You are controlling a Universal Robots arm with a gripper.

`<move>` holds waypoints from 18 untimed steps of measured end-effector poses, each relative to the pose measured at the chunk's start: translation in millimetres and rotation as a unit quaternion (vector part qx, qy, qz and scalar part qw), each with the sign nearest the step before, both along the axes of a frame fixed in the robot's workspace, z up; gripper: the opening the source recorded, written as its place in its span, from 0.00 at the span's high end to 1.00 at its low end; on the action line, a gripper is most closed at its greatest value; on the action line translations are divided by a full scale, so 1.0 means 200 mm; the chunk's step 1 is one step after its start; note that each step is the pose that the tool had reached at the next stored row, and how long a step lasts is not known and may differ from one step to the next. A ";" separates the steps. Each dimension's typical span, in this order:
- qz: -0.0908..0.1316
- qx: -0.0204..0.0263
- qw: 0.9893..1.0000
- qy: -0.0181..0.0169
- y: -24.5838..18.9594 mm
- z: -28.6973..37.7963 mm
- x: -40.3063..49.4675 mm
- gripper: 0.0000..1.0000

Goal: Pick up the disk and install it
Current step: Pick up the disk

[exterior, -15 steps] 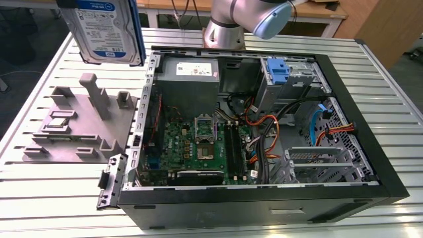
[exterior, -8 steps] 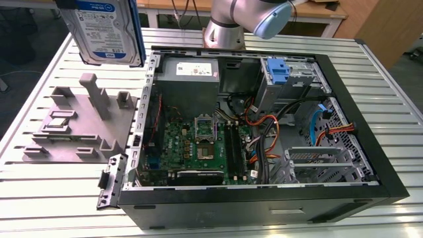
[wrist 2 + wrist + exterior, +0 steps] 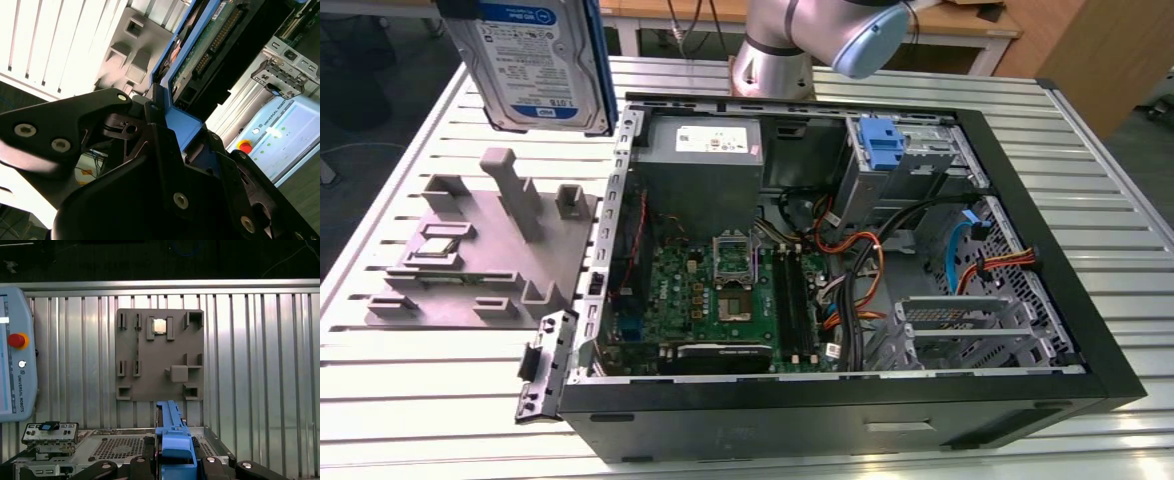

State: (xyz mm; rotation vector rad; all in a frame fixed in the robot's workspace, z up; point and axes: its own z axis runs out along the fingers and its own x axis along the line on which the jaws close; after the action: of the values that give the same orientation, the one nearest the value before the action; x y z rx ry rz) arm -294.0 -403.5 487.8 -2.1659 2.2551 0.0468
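Note:
The disk (image 3: 534, 60), a grey drive with a blue-and-white label in a blue carrier, hangs upright in the air above the grey fixture plate (image 3: 480, 250), to the exterior view's left of the open computer case (image 3: 1067, 290). In the second wrist view my black gripper (image 3: 170, 130) is shut on the disk's blue carrier (image 3: 182, 122), and the drive's green circuit board (image 3: 210, 45) faces the camera. The first wrist view looks along the carrier's blue edge (image 3: 172, 440), clamped between my fingers (image 3: 220, 467), with the fixture plate (image 3: 160, 355) below.
Inside the case are a motherboard (image 3: 720, 290), a grey power supply (image 3: 700, 150), a bay with a bare blue bracket (image 3: 881, 140), a metal drive cage (image 3: 961, 320) and loose cables. The arm's base (image 3: 774, 60) stands behind the case. A teach pendant (image 3: 15, 355) lies on the slatted table.

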 end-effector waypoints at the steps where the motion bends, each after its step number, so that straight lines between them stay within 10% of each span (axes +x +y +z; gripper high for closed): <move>1: 0.000 0.000 1.000 0.000 -0.003 0.000 0.001 0.63; 18: 0.000 -0.008 1.000 0.000 -0.021 0.000 0.092 0.63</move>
State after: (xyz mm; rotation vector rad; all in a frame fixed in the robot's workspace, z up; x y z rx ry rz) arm -275.5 -407.8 487.7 -2.1738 2.2636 0.0284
